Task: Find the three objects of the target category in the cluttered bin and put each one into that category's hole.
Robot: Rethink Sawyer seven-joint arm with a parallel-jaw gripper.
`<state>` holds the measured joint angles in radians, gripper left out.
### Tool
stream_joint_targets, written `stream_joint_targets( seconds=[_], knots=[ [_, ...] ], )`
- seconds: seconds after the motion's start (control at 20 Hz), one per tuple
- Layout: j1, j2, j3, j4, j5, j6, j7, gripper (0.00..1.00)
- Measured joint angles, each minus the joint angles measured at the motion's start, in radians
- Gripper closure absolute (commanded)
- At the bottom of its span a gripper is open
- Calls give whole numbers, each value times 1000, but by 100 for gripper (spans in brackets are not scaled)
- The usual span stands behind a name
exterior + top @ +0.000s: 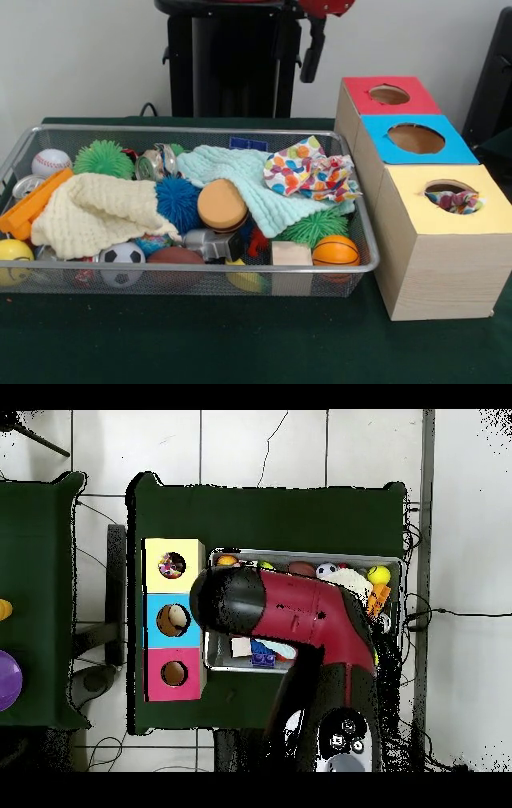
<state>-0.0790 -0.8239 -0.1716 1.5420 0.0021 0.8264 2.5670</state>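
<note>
The wire-mesh bin (200,128) stands on the green table, full of toys. Polka-dot fabric (308,172) lies on a mint cloth at the bin's right end; it looks like two bundles side by side. Another polka-dot bundle (454,200) sits inside the yellow-surrounded hole (442,189) of the wooden box (440,272), and shows in the overhead view (171,565) too. My gripper (310,60) hangs high above the bin's right end, holding nothing that I can see. In the overhead view the red arm (300,619) covers most of the bin (300,552) and hides the gripper.
The blue-surrounded hole (416,138) and red-surrounded hole (390,94) lie behind the yellow one. In the bin are a cream knitted cloth (96,212), a mint cloth (232,172), a blue spiky ball (176,200), green spiky balls (104,158), a basketball (336,250) and a soccer ball (122,260).
</note>
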Motion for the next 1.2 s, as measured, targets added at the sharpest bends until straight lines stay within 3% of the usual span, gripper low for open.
stream_joint_targets(
  seconds=[0.65,1.2],
  knots=[
    [9,39,-26,73,20,-234,0,0],
    [65,101,-30,88,35,-251,0,0]
  ],
)
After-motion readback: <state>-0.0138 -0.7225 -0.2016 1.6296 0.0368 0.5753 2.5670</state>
